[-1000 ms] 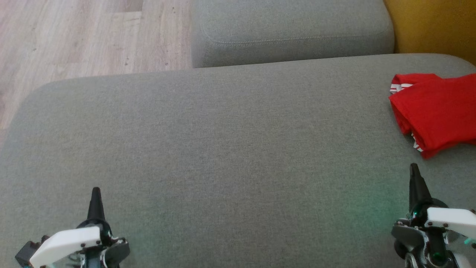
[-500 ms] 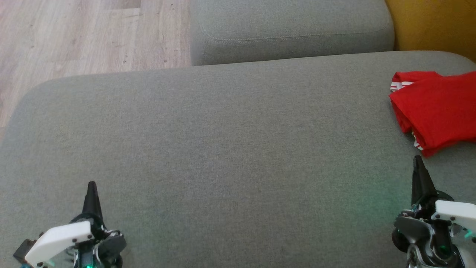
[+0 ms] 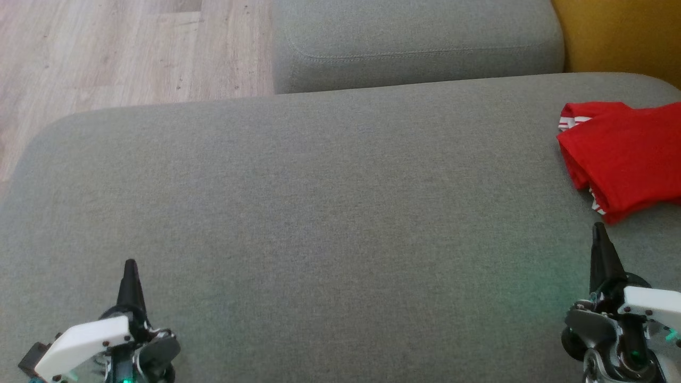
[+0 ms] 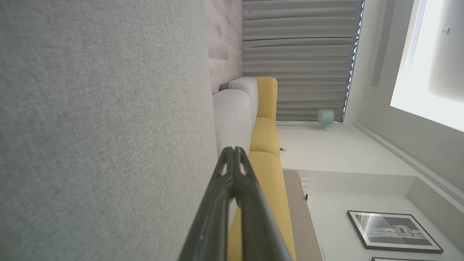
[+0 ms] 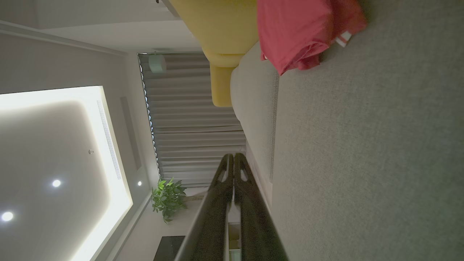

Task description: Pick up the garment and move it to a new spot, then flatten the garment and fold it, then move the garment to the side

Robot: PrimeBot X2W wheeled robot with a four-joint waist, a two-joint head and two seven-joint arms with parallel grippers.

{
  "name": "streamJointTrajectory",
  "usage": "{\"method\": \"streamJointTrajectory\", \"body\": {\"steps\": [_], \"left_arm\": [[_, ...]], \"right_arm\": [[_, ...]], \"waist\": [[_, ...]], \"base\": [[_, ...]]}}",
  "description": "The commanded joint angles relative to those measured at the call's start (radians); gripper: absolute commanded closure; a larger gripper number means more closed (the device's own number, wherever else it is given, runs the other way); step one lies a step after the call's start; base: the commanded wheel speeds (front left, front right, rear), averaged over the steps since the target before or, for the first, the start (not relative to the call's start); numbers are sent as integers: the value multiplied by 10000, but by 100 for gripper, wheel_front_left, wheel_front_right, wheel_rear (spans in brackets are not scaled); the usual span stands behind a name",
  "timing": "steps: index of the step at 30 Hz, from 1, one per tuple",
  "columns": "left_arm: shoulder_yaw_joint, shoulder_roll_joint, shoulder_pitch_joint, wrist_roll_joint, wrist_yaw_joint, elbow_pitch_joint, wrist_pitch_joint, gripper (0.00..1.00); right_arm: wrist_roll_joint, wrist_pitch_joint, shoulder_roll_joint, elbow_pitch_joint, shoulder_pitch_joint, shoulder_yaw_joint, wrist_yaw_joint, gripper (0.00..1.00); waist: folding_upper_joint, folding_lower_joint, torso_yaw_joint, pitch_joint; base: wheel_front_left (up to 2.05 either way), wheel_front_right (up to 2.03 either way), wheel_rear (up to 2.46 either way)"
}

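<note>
The garment [image 3: 625, 157] is red with white stripes at its hems, lying folded at the right edge of the grey sofa seat [image 3: 319, 213]; it also shows at the top of the right wrist view [image 5: 301, 32]. My right gripper [image 3: 599, 234] is shut and empty, its tip just below the garment's near corner, apart from it. Its fingertips meet in its own view [image 5: 232, 157]. My left gripper [image 3: 130, 266] rests shut and empty at the lower left, far from the garment, tips together [image 4: 233, 150].
A second grey cushion [image 3: 415, 48] sits behind the seat, with a yellow cushion [image 3: 622, 37] at the back right. Wooden floor [image 3: 122, 48] lies beyond the seat's far left edge.
Over the second the whole head view shifted slightly, so the camera moved. Both grippers stay shut and the garment lies where it was.
</note>
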Motion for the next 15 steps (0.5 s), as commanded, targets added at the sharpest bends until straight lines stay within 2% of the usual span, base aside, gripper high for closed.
{"method": "streamJointTrajectory", "body": {"steps": [1,15], "left_arm": [[406,70,-500,50,-67,-282,73,100],[459,33,-504,95,-67,-279,115,100]], "right_arm": [[26,107,-126,-319,-509,178,-7,100],[-12,143,-94,-316,-513,133,-7,100]], "waist": [[0,0,0,0],[0,0,0,-1]], "base": [[0,0,0],[0,0,0]]}}
